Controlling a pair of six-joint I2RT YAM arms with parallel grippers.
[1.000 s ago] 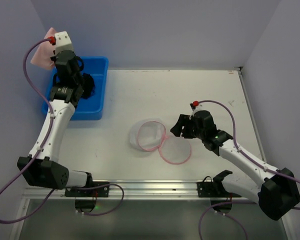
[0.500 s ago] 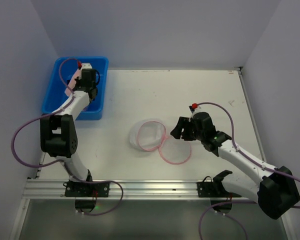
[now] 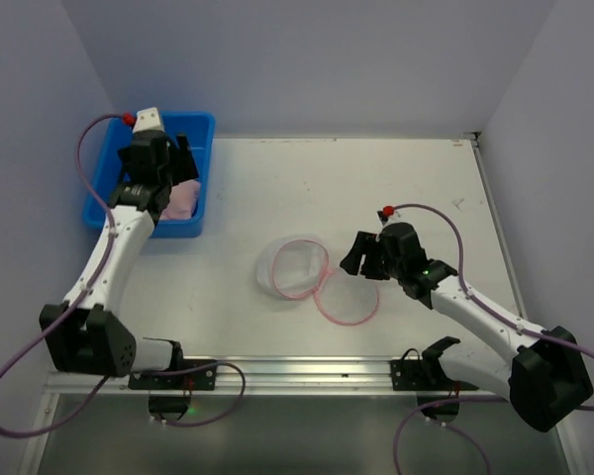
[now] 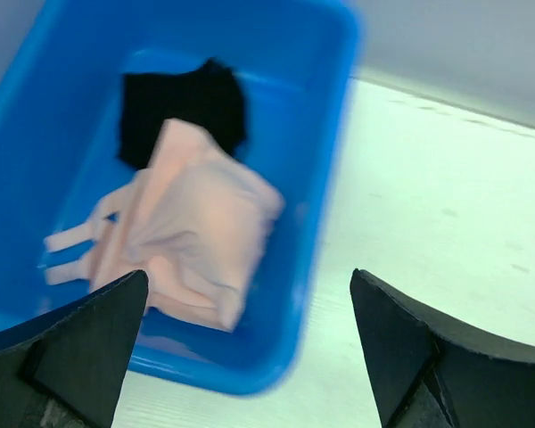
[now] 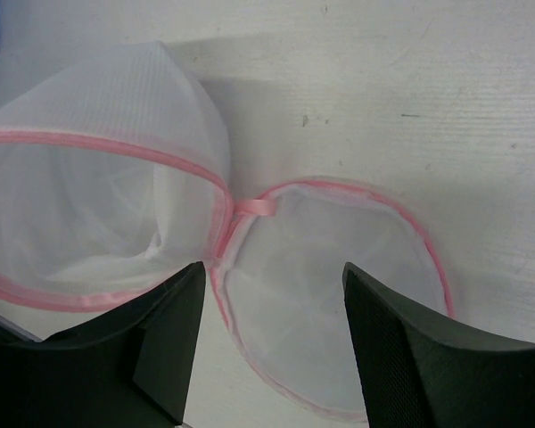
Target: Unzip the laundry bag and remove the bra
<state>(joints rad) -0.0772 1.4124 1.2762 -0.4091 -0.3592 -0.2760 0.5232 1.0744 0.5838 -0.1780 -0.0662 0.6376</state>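
The left claw (image 4: 250,294) is hanging wide open above the blue bin (image 4: 325,134), gripping nothing. The pink bra (image 4: 196,232) is lying crumpled inside the bin, partly over a black cloth (image 4: 183,102). The laundry bag (image 3: 292,265) is sitting unzipped mid-worktop (image 3: 396,178), its round lid (image 3: 346,297) flopping flat beside it. The right claw (image 5: 274,272) is hovering partly open over the bag's hinge, holding nothing.

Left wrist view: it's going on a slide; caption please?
Open left gripper above pale pink fabric bra and black cloth inside blue plastic bin.
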